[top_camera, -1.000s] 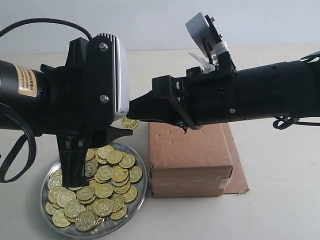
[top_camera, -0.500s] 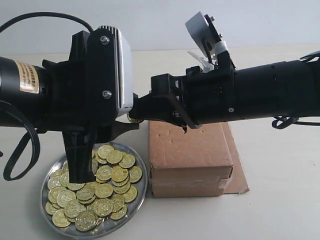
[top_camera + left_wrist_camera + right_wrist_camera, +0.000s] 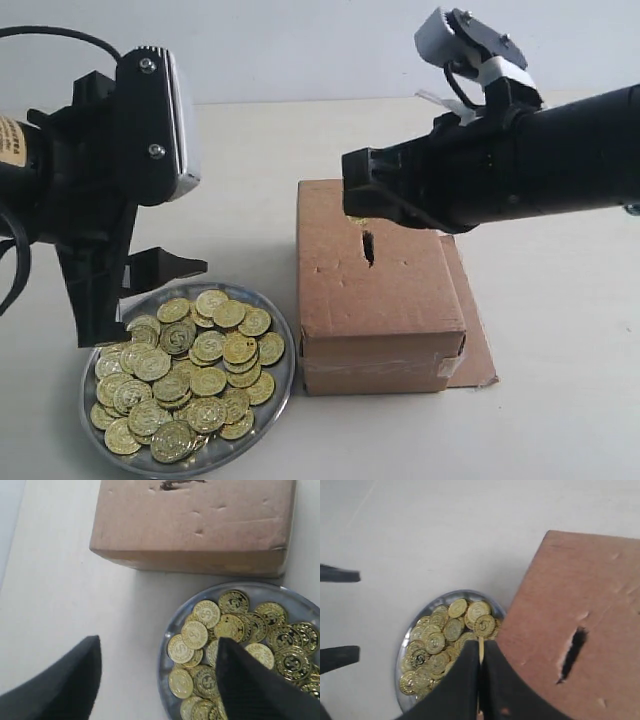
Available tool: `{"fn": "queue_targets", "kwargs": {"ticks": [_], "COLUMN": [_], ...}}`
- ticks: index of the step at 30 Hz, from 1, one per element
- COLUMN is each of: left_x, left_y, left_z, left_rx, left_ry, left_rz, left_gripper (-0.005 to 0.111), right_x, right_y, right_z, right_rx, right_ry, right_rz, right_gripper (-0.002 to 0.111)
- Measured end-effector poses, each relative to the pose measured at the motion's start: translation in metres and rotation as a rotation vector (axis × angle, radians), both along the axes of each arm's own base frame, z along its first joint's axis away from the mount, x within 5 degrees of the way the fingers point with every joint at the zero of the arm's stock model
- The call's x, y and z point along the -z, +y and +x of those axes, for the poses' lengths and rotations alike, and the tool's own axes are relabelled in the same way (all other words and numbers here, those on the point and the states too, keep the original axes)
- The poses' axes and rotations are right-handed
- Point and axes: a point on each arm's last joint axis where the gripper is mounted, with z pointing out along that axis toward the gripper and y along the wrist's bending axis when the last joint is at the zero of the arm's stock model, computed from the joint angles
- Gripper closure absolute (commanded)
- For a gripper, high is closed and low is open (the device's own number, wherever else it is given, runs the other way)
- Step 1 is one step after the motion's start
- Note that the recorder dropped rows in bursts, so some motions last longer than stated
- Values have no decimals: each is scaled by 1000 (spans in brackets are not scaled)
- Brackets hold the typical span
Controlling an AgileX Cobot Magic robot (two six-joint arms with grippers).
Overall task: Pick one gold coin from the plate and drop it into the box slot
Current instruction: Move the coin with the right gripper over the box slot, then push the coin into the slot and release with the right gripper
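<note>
The silvery plate (image 3: 284,386) holds a heap of gold coins (image 3: 205,360) left of the brown box (image 3: 400,295). The box slot (image 3: 368,247) shows dark in the box's top. My right gripper (image 3: 356,214) hangs above the box's back left part, just beside the slot. In the right wrist view it (image 3: 481,647) is shut on one gold coin (image 3: 481,651), held edge-on, near the slot (image 3: 572,652). My left gripper (image 3: 130,298) is open and empty over the plate's far left rim; the left wrist view shows its fingertips (image 3: 92,647) spread across the rim (image 3: 163,666).
A flat brown cardboard sheet (image 3: 482,352) lies under the box and sticks out at its right. The pale tabletop (image 3: 560,400) surrounds the plate and box. The left arm's fingers (image 3: 339,574) show at the edge of the right wrist view.
The left arm pulled back to the left, away from the right gripper. The right gripper shifted right with the coin, uncovering the slot.
</note>
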Motion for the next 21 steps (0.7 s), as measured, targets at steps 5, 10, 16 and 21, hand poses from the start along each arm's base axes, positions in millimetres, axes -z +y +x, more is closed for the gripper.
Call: {"fn": "queue_targets", "kwargs": {"ticks": [5, 10, 16, 21], "left_x": [-12, -18, -16, -16], "left_y": [8, 20, 21, 21], "left_z": [-9, -23, -25, -25], "left_rx": [-56, -80, -89, -90], "left_ry": [22, 94, 126, 128], "left_rz": [-47, -18, 2, 2], "left_gripper": [84, 85, 85, 85], "right_x": [-15, -3, 20, 27], "right_y": [-2, -2, 13, 21], "right_z": [13, 37, 52, 60], "right_rx": [4, 38, 50, 62], "right_ry": [20, 191, 318, 351], "right_rz": [-176, -437, -419, -383], "right_gripper": [108, 108, 108, 108]}}
